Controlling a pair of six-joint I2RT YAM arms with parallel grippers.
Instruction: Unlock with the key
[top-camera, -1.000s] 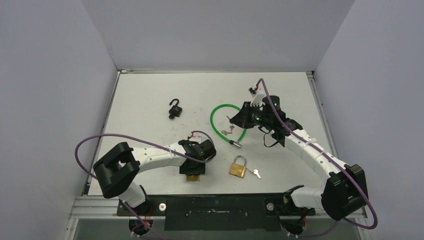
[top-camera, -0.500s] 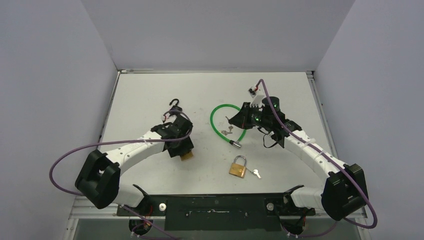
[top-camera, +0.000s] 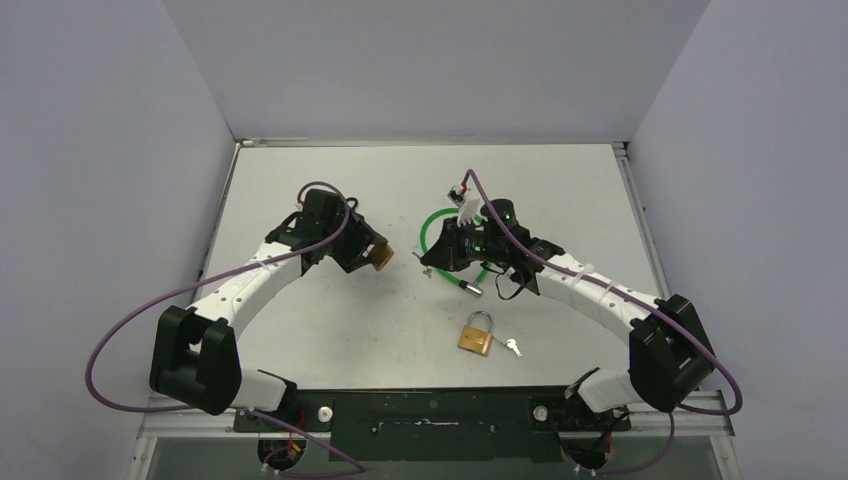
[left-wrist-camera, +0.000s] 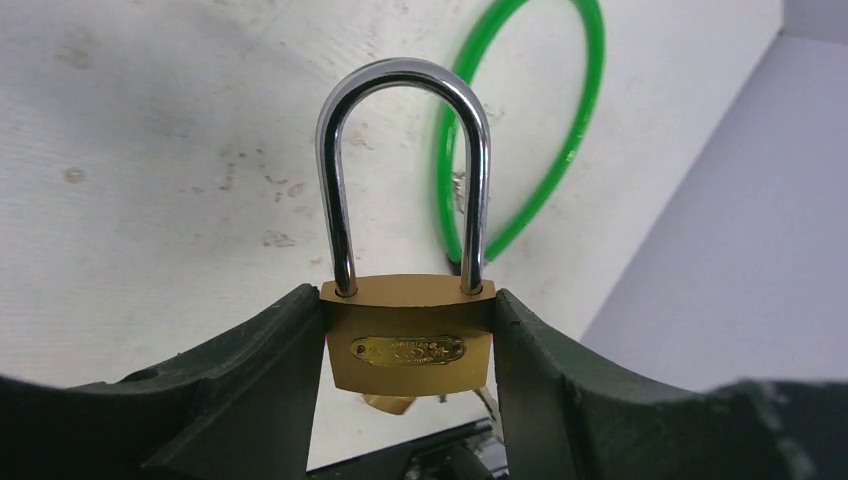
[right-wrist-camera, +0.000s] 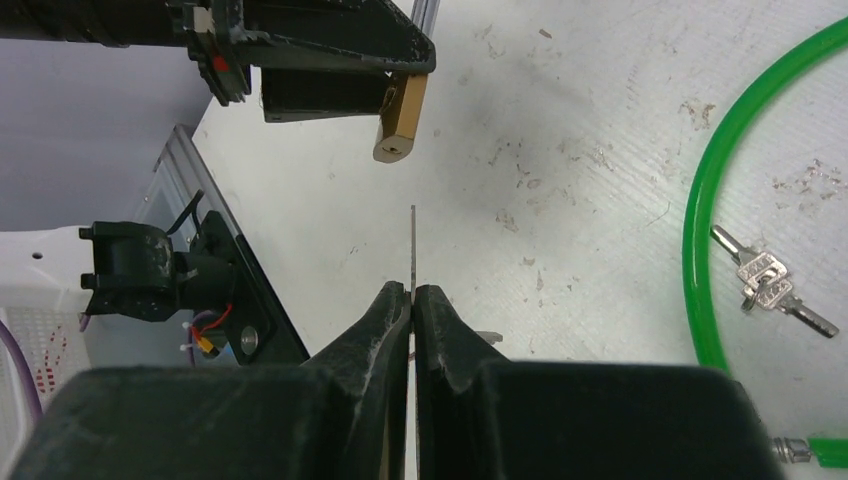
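Over the middle of the white table (top-camera: 560, 190), the left gripper (left-wrist-camera: 408, 312) was clamped on the body of the brass padlock with the silver shackle (left-wrist-camera: 408, 350), holding it clear of the surface, shackle seated in both holes and keyhole end facing right. Opposite, the right gripper (right-wrist-camera: 412, 296) was pinched shut on a thin silver key (right-wrist-camera: 412, 245), blade aimed toward that keyhole but short of it, a gap between them. So lock and key were both in hand and roughly lined up; by my read, insertion, the turn and the shackle's release were all left to do.
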